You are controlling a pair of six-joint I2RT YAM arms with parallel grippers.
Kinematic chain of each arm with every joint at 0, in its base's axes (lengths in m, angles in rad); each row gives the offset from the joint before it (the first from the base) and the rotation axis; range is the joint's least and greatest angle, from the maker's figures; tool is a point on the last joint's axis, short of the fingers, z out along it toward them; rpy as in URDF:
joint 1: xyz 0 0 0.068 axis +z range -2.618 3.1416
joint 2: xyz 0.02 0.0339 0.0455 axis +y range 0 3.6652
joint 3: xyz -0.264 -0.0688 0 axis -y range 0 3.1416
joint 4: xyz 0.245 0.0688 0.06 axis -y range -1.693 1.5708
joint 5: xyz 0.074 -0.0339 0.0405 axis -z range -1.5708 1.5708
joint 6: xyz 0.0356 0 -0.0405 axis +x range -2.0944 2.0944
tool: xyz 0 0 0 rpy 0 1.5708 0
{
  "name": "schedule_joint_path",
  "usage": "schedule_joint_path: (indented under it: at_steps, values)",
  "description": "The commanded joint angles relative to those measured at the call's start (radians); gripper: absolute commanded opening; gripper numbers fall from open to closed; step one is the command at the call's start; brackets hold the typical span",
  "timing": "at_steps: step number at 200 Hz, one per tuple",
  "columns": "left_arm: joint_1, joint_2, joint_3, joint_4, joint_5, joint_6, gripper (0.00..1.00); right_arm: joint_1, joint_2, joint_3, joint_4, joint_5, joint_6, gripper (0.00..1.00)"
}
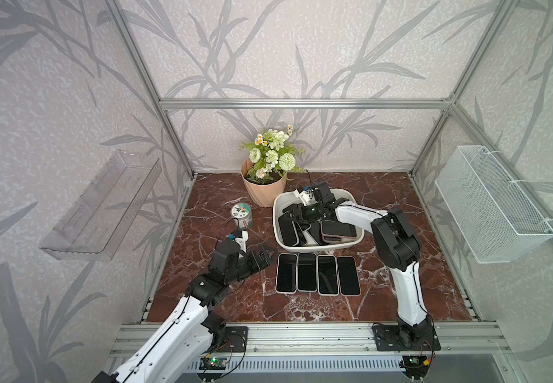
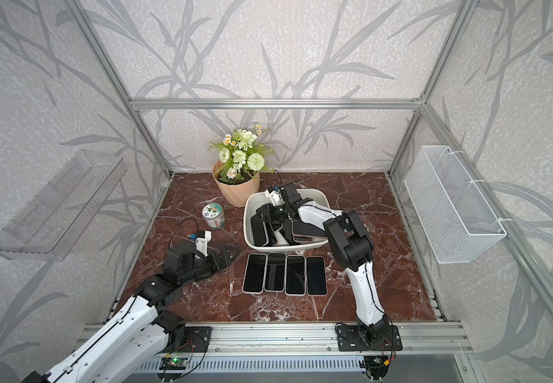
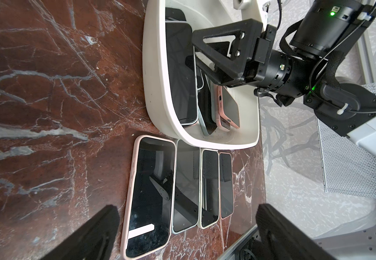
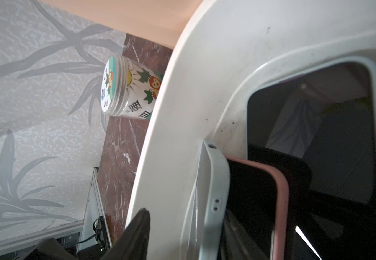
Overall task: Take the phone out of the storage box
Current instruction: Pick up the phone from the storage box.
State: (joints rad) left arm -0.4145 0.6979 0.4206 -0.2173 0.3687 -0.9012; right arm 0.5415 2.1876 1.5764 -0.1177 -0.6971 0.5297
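Observation:
The white storage box (image 1: 321, 247) (image 2: 288, 248) (image 3: 155, 90) (image 4: 182, 112) holds several dark-screened phones, leaning and overlapping. Among them are a pink-cased phone (image 1: 338, 230) (image 3: 227, 108) and a pale-blue-cased phone (image 4: 214, 180) standing on edge by the box's left wall. My right gripper (image 1: 293, 214) (image 2: 263, 214) (image 3: 190, 48) (image 4: 186, 211) reaches down into the box, jaws apart either side of that pale-blue phone, with a gap showing at one finger. My left gripper (image 1: 263, 258) (image 2: 228, 257) (image 3: 188, 208) hovers wide open and empty over the table, left of the box.
Several phones (image 1: 316, 274) (image 3: 151, 191) lie side by side, screens up, just in front of the box. A flower pot (image 1: 263, 189) and a printed can (image 1: 242, 215) (image 4: 126, 90) stand behind and left of it. A clear tray (image 1: 103, 205) and a wire basket (image 1: 490, 205) hang on the side walls.

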Motion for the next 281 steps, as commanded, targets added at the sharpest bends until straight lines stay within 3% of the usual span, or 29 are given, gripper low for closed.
schedule_joint_path:
  at_steps: [1,47,106,153,192,281]
  values:
    - [0.006,-0.01,-0.009,-0.007,-0.001,0.0,1.0,0.005,0.018,0.06,-0.155,-0.006,-0.089,0.52]
    - [0.008,-0.009,-0.022,0.009,-0.001,-0.009,1.0,0.006,0.043,0.088,-0.27,0.007,-0.14,0.43]
    - [0.008,-0.026,-0.029,0.002,-0.004,-0.01,1.0,0.027,0.077,0.106,-0.288,-0.004,-0.146,0.34]
    - [0.008,-0.036,-0.032,-0.01,-0.006,-0.007,1.0,0.032,0.082,0.116,-0.273,0.001,-0.131,0.11]
    - [0.01,-0.047,-0.031,-0.014,-0.005,-0.012,1.0,0.027,0.05,0.111,-0.267,0.025,-0.131,0.03]
    - [0.008,-0.07,-0.009,0.002,0.027,-0.028,1.0,-0.107,-0.225,-0.111,0.098,-0.017,0.131,0.0]
